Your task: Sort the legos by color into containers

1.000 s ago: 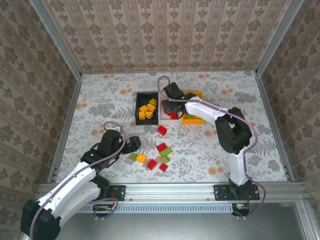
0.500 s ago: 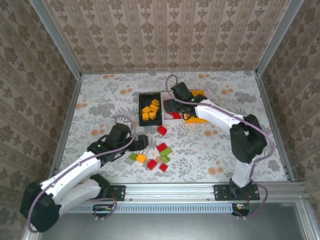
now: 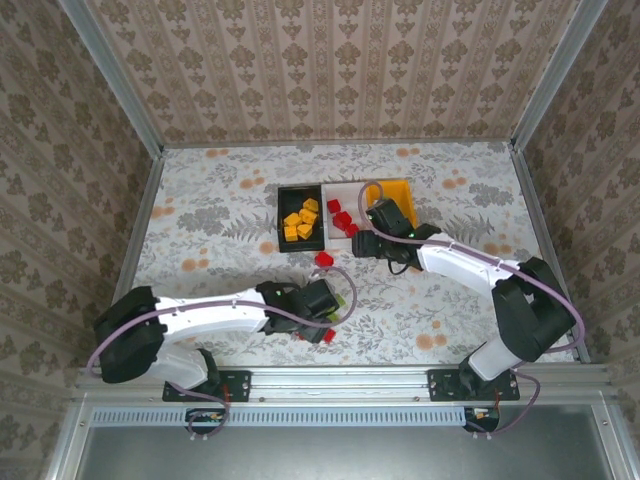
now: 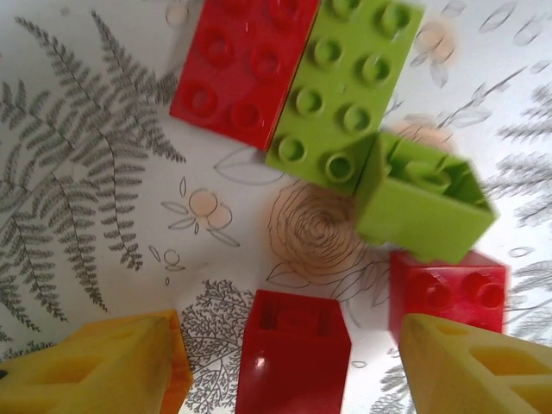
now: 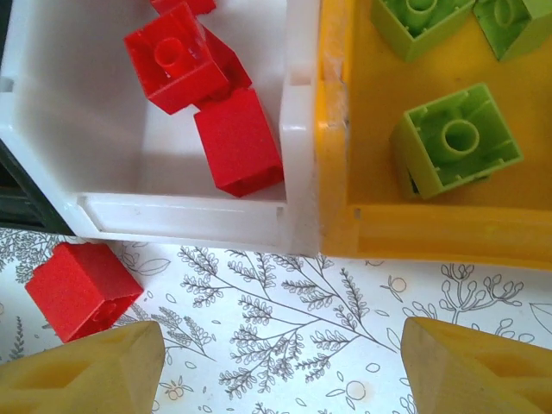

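Observation:
My left gripper (image 4: 285,335) is low over the loose legos, open, with a red brick (image 4: 293,355) between its fingers and a gap on each side. An orange brick (image 4: 175,362) peeks out beside the left finger. Beyond lie red (image 4: 246,65) and lime green bricks (image 4: 349,86). My right gripper (image 5: 280,332) hangs open and empty over bare table just in front of the containers. The white bin (image 5: 172,211) holds red bricks (image 5: 237,142), the orange-yellow bin (image 5: 431,233) green ones (image 5: 457,138), and the black bin (image 3: 300,188) orange-yellow ones.
One red brick (image 3: 323,259) lies alone between the bins and the pile, left of my right gripper (image 3: 385,243). Another red brick (image 3: 328,335) sits at the pile's near edge. The three bins stand side by side at the table's middle back.
My left arm swung right and dropped over the pile, jaws narrowing round a red brick. My right gripper opened over the white bin and drew back toward the near side.

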You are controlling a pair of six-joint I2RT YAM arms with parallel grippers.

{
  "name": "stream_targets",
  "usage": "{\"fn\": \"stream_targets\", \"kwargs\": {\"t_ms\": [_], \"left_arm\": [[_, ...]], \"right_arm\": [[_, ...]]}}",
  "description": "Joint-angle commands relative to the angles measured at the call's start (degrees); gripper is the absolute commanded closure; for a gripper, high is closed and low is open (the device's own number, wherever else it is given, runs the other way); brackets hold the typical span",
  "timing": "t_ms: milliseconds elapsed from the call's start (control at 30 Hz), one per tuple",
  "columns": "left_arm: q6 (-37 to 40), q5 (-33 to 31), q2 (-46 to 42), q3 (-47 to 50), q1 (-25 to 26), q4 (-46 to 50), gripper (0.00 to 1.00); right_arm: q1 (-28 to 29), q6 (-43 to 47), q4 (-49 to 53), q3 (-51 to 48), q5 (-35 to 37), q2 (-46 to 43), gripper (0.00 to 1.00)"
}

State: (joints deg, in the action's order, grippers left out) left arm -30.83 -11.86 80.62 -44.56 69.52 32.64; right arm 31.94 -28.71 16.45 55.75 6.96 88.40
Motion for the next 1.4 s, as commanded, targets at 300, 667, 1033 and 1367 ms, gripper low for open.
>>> {"fn": "stream_targets", "kwargs": {"t_ms": [300, 667, 1033, 1367], "left_arm": [[-1.16, -1.49, 4.78, -0.88, 1.67, 0.28, 0.51], [-0.50, -1.86, 1.62, -3.85, 1.03, 2.49, 0.74], [13.32, 5.05, 6.27, -23.99, -16.19, -4.94, 0.75], [16.90, 7.13, 29.98, -47.34, -24.84, -5.05, 0.76]], "right_arm": [[-2.27, -0.69, -1.68, -1.49, 0.84, -5.84, 0.25], [-3.29, -2.18, -1.20, -3.21, 0.76, -8.26, 0.25], [-3.07, -5.59, -2.93, -13.91, -1.06, -18.59, 0.25], [-2.58, -5.57, -3.45, -15.69, -1.50, -18.44, 0.25]]}}
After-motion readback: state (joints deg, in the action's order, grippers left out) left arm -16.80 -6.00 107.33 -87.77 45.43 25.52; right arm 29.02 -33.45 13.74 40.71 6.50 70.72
